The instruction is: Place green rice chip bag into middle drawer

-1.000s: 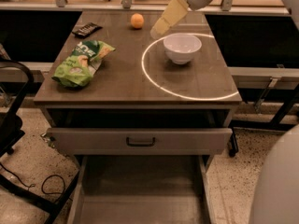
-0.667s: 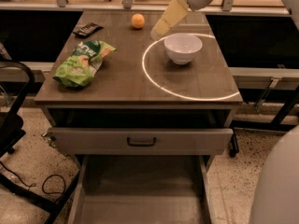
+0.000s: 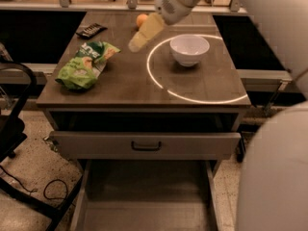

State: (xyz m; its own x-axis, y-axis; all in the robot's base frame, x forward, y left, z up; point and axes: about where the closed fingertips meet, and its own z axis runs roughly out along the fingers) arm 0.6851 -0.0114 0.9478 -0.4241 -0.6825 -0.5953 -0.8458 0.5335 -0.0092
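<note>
Wood-grain tabletop (image 3: 202,83) w/ crumpled foil green rice chip bag (image 3: 84,66), gripper (image 3: 135,44) above centre nr round bowl (image 3: 189,49), open/closed can't tell.

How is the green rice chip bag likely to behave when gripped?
The green rice chip bag looks crumpled, so it probably flexes and crushes under a pinch. A thin snack bag that size is likely light. It lies flat, so it should not roll. The gripper hangs over the table between bag and white bowl.
</note>
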